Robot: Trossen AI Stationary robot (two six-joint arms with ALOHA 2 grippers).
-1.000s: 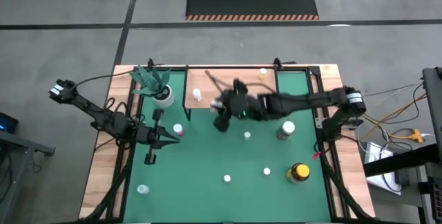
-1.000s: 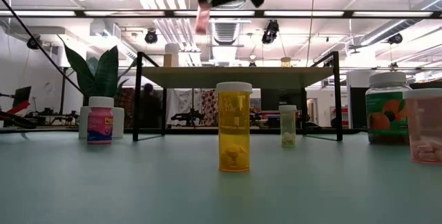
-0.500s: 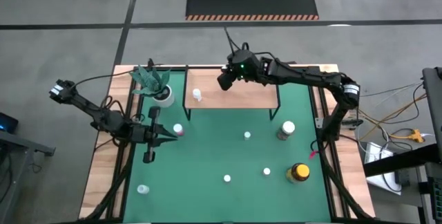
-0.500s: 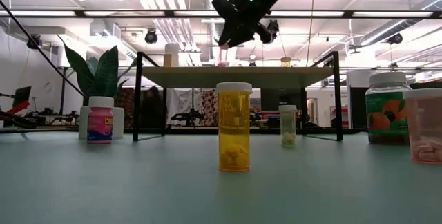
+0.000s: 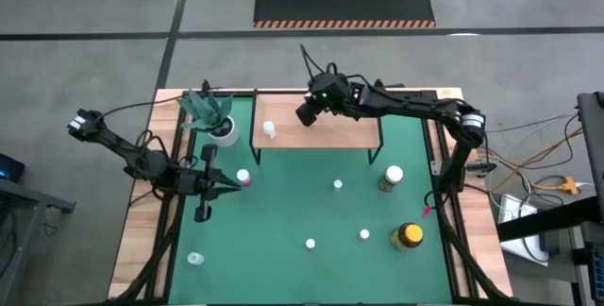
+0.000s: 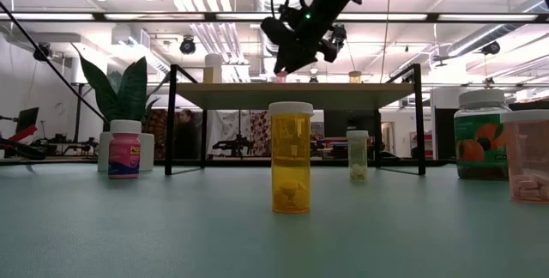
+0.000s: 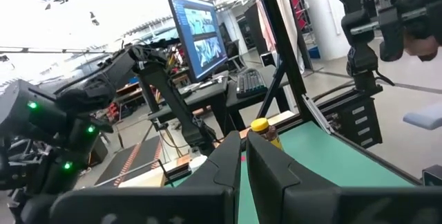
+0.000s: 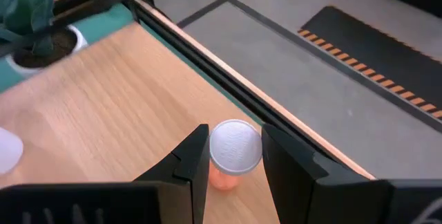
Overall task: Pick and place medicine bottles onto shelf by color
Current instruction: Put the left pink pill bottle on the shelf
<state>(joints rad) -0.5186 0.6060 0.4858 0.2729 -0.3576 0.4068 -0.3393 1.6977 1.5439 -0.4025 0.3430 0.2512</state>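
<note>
— Where is the bottle now?

— Your right fingers (image 8: 235, 156) grip a small pink bottle (image 8: 233, 153) with a white cap, over the shelf (image 5: 335, 132), near its far edge. I judge that it is not standing on the board yet.

— How do I set it down well?

— Keep it upright and lower it straight, slowly, until the base rests flat on the wood. Open the fingers only then, and lift straight up, so that you do not tip it.

— And the place?

— A white bottle (image 5: 270, 130) stands near the left end of the shelf. Stay well apart from it, and not too near the far edge.

— The left arm?

— It waits at the left side of the counter, its fingers (image 7: 242, 156) closed and empty.
</note>
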